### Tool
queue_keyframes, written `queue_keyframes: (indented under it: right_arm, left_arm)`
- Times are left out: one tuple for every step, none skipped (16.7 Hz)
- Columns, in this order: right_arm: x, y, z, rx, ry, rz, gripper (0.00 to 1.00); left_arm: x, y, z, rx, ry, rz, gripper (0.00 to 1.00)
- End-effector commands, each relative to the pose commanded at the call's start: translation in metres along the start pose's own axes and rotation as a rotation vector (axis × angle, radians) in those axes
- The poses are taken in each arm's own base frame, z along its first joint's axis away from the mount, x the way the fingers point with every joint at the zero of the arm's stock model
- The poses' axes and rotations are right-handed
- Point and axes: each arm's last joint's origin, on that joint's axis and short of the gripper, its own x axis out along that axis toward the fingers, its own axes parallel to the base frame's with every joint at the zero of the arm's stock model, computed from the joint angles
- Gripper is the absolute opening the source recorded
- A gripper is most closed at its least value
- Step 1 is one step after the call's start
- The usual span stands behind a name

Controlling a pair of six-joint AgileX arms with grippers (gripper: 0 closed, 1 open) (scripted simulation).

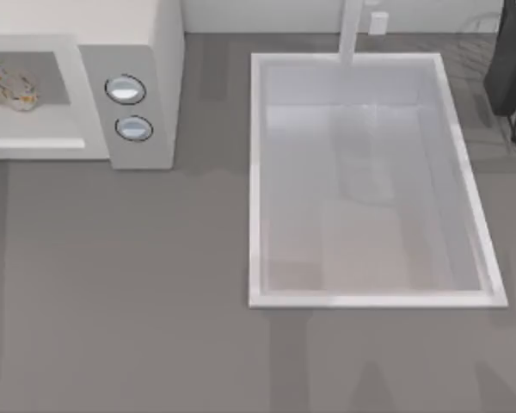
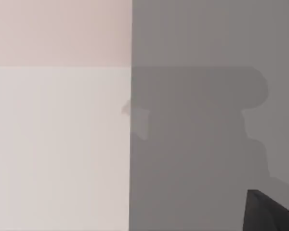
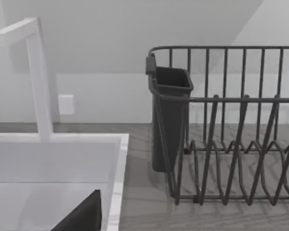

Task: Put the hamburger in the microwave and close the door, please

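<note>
The white microwave (image 1: 159,52) stands at the table's far left, its two round knobs (image 1: 125,89) on the panel beside the cavity. The hamburger (image 1: 9,86), a whitish lump with orange specks, lies on the grey cavity floor. A flat pale panel (image 2: 58,144) sits close in the left wrist view beside grey table. I cannot tell whether it is the door. A dark piece of my left gripper (image 2: 272,211) shows in that view's corner, its shadow on the table. A dark piece of my right gripper (image 3: 82,216) shows over the sink.
A large white sink basin (image 1: 256,172) with a white faucet (image 1: 351,30) takes up the middle and right of the table. A dark wire dish rack (image 3: 231,144) with a cutlery cup (image 3: 169,120) stands at the far right. Bare grey table (image 1: 120,284) lies in front of the microwave.
</note>
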Motion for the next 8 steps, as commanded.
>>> queue_keyframes:
  right_arm:
    - [0.000, 0.000, 0.000, 0.000, 0.000, 0.000, 1.00]
    - [0.000, 0.000, 0.000, 0.000, 0.000, 0.000, 1.00]
    - [0.000, 0.000, 0.000, 0.000, 0.000, 0.000, 1.00]
    - [0.000, 0.000, 0.000, 0.000, 0.000, 0.000, 1.00]
    - [0.000, 0.000, 0.000, 0.000, 0.000, 0.000, 1.00]
    - [0.000, 0.000, 0.000, 0.000, 0.000, 0.000, 1.00]
    - [0.000, 0.000, 0.000, 0.000, 0.000, 0.000, 1.00]
    - [0.000, 0.000, 0.000, 0.000, 0.000, 0.000, 1.00]
  left_arm:
    - [0.000, -0.012, -0.003, -0.006, 0.005, -0.006, 0.00]
    - [-0.001, -0.024, -0.008, -0.015, 0.015, -0.010, 0.00]
    - [-0.002, -0.037, -0.011, -0.019, 0.018, -0.012, 0.00]
    - [-0.003, -0.048, -0.012, -0.022, 0.017, -0.011, 0.00]
    - [-0.002, -0.056, -0.011, -0.019, 0.013, -0.008, 0.00]
    - [-0.002, -0.063, -0.010, -0.014, 0.008, -0.004, 0.00]
    - [-0.002, -0.066, -0.009, -0.010, 0.005, -0.002, 0.00]
    - [-0.002, -0.066, -0.009, -0.010, 0.004, -0.002, 0.00]
